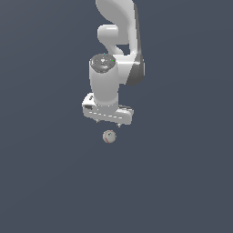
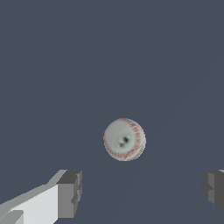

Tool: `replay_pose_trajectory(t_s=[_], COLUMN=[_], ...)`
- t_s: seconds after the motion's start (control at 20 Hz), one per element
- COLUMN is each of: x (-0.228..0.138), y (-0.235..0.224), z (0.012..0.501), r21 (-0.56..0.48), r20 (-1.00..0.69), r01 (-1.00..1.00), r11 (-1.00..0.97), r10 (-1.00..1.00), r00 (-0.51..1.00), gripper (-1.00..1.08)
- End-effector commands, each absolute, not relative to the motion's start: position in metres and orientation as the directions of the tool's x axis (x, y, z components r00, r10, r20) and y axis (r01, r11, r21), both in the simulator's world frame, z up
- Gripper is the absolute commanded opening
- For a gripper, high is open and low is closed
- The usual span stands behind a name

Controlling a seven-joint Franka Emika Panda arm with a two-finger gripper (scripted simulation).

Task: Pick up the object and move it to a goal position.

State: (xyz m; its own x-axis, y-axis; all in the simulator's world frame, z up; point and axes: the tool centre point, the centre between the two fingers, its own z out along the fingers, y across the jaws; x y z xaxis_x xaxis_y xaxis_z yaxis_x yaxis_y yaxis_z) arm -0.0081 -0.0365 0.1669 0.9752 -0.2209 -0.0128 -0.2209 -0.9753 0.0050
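Observation:
The object is a small pale grey-white ball (image 1: 109, 136) with faint red stitch-like marks, lying on the dark grey surface. In the wrist view the ball (image 2: 124, 139) shows clearly, whole and unobstructed. My gripper (image 1: 108, 123) hangs just above and behind the ball in the exterior view, with only its short fingertips (image 1: 97, 121) peeking below the white hand. In the wrist view the gripper (image 2: 142, 192) is open wide, its two grey pads (image 2: 70, 192) far apart with nothing between them. The ball lies apart from both pads.
The white arm (image 1: 116, 50) rises from the hand toward the top of the exterior view. Plain dark grey floor (image 1: 45, 182) surrounds the ball on all sides. No goal marker shows.

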Motion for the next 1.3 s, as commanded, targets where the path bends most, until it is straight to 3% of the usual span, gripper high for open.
replay_pose_trajectory(t_s=[0.0, 0.6, 1.25], x=[-0.008, -0.008, -0.009], y=[-0.036, -0.035, -0.036], z=[0.163, 0.141, 0.119], r21=[0.004, 0.001, 0.002], r20=[-0.013, -0.014, -0.01], r01=[-0.279, -0.581, -0.835], r11=[-0.96, -0.814, -0.55], r10=[-0.279, -0.581, -0.835], r00=[0.96, 0.814, 0.55], gripper=[1.0, 1.0, 1.0])
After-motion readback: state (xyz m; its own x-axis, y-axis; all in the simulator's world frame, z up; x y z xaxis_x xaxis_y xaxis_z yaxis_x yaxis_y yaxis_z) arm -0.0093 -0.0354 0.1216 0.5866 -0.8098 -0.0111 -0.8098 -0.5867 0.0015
